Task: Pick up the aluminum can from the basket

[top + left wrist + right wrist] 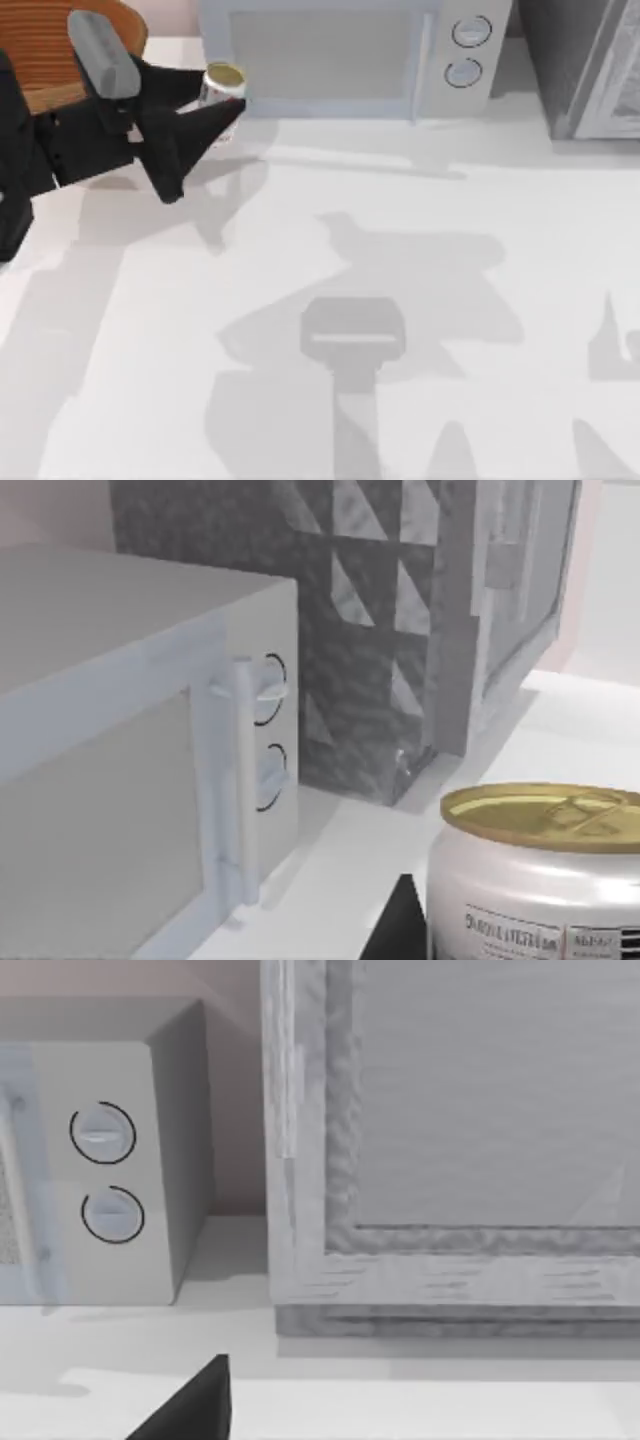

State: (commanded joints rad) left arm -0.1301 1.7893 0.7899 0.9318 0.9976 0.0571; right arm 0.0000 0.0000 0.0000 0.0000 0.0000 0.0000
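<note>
Left gripper (215,110) sits at the table's far left, just right of the basket (45,55) and in front of the microwave (340,55). Its fingers are closed on the can (222,85): one dark finger (205,125) crosses the can's front side, the other runs behind it toward the basket. The can is upright, gold top up, and outside the basket, past the basket's right rim and close to the microwave's left front corner; whether it touches the table I cannot tell. Left wrist view has the can (535,875) close up, gold lid and silvery body with small print, a dark fingertip (400,925) beside it, the microwave (130,760) with its handle and two dials behind, and a grey textured cabinet (400,630) farther off. The basket sits at the far left corner, partly hidden under the left arm. Right wrist view has one dark fingertip (195,1410) of the right gripper over the white table (420,1405), facing the microwave's dials (105,1175) and the cabinet (450,1140); cannot tell how far that gripper is open.
</note>
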